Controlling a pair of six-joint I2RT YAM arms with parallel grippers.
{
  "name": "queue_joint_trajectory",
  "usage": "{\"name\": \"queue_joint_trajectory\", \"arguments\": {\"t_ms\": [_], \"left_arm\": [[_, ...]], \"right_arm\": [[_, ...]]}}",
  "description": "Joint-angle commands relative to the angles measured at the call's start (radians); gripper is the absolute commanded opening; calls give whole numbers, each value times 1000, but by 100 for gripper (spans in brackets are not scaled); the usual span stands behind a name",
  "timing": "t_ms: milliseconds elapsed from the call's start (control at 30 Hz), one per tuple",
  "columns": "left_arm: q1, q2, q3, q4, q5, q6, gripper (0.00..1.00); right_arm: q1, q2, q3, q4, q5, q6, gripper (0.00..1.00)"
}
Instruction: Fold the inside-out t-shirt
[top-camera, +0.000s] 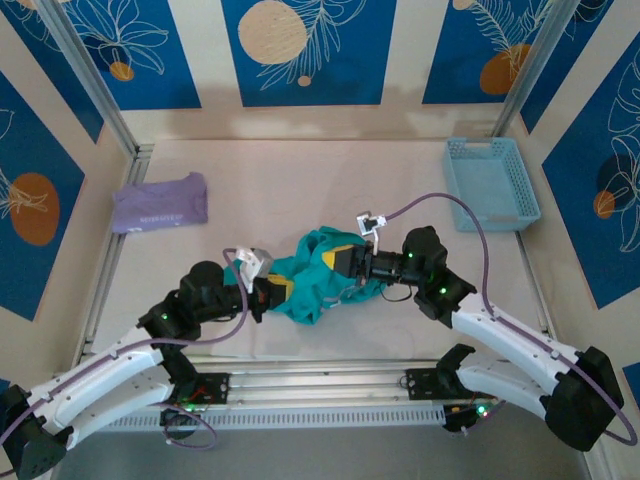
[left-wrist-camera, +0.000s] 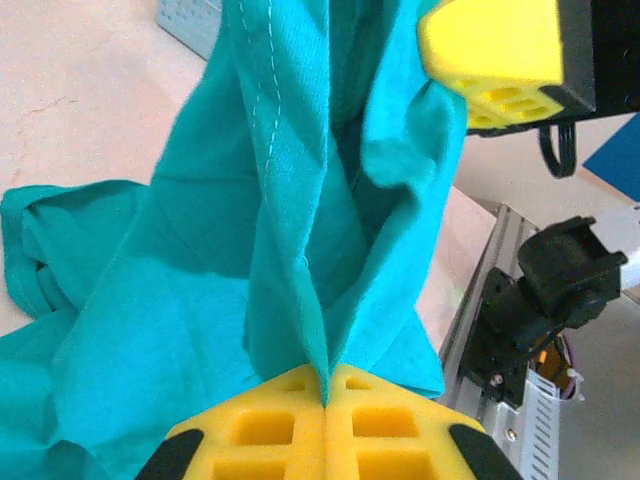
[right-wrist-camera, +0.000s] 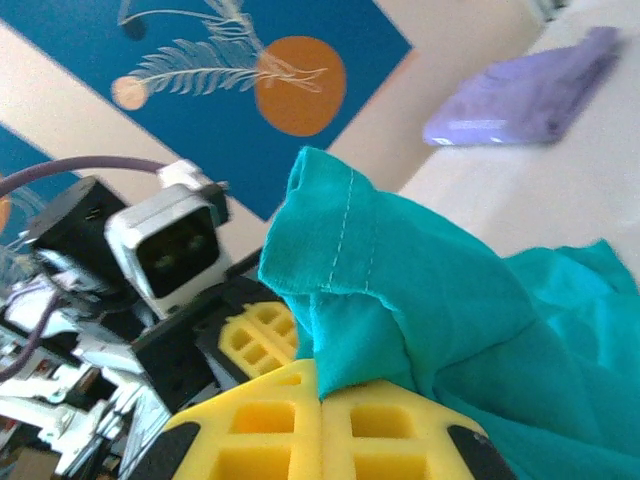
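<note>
Shirt: teal-green cotton t-shirt (top-camera: 318, 285), bunched into a soft crumpled heap near the middle of the table, between the two arms; part of it is raised off the surface.
Fabric: matte knit in deep folds; a hem (left-wrist-camera: 262, 90) with a line of pale stitching runs up the raised fold.
Left gripper (left-wrist-camera: 325, 385): yellow waffle-grid pads (left-wrist-camera: 270, 425) pressed together, pinching a narrow pleat of the teal cloth at their tips.
Right gripper (right-wrist-camera: 320, 375): the same gridded yellow pads, closed flush on a stitched edge of the shirt, which stands above them in a rounded fold.
Spacing: grippers near each other at opposite sides of the heap, with cloth draped between them.
Table (top-camera: 300, 180): pale beige, smooth, faintly mottled.
Lavender packet (top-camera: 160, 203): flat rectangle at the far left, well apart from the teal shirt.
Basket (top-camera: 449, 175): light-blue plastic, rectangular, perforated walls, far right.
Walls (top-camera: 130, 50): blue panels with white leaf outlines and orange discs.
</note>
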Motion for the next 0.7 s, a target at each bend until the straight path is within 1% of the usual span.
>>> {"name": "queue_joint_trajectory", "arguments": {"t_ms": [0, 33, 100, 167, 267, 333, 433, 600, 633, 667], "left_arm": [[2, -44, 49, -67, -75, 23, 0], [2, -56, 58, -93, -93, 34, 0], [1, -69, 78, -152, -125, 52, 0], [2, -75, 104, -211, -144, 70, 0], [2, -80, 152, -302, -173, 98, 0], [2, -86, 180, -357, -196, 121, 0], [3, -91, 217, -423, -223, 149, 0], [5, -106, 256, -490, -250, 173, 0], [6, -109, 257, -489, -247, 175, 0], [6, -115, 257, -487, -249, 174, 0]], "right_arm": [[8, -33, 73, -271, 219, -38, 13], [13, -40, 77, -317, 268, -56, 21], [20, -63, 66, -336, 286, -95, 33], [20, -94, 65, -377, 307, -144, 40], [18, -124, 79, -492, 390, -241, 44], [18, -112, 86, -556, 417, -284, 46], [22, -50, 74, -567, 373, -290, 48], [57, 116, 72, -502, 310, -314, 52], [69, 154, 79, -488, 308, -326, 54], [76, 192, 85, -477, 303, -335, 59]]}}
